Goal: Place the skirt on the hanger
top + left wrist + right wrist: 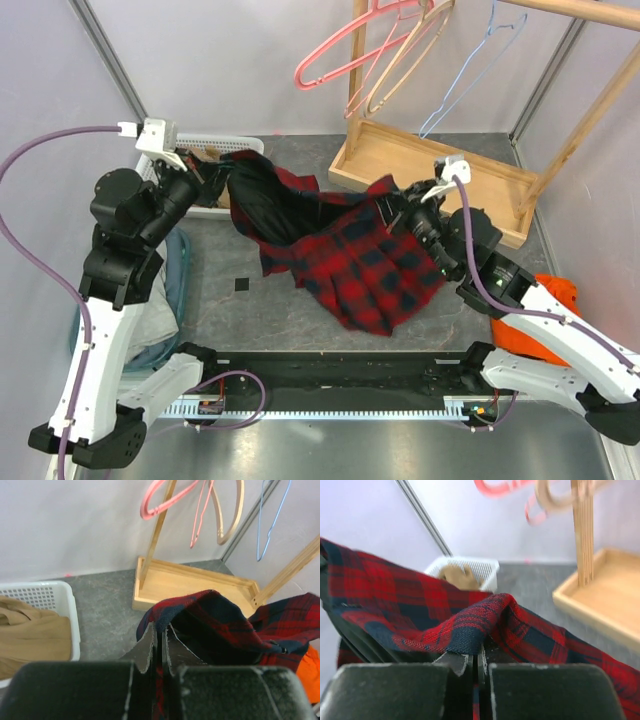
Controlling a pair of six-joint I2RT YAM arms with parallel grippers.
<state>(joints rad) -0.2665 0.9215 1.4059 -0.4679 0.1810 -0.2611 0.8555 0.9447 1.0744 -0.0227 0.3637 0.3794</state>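
A tan-brown cloth [30,635] lies bunched in the white basket [60,592] at the back left; it also shows in the right wrist view. The pink hanger [340,55] hangs from the wooden rack, as does the pink hanger [165,500] in the left wrist view. The red plaid skirt [360,260] is stretched between both arms above the table. My left gripper [160,630] is shut on its left edge beside the basket. My right gripper [477,655] is shut on a fold of its right edge, near the rack's base.
A thick wooden hanger [410,55] and a thin light-blue hanger [470,70] hang beside the pink one. The rack's wooden base tray [440,170] sits at the back right. An orange cloth [545,310] lies by the right arm and a grey garment [170,290] by the left.
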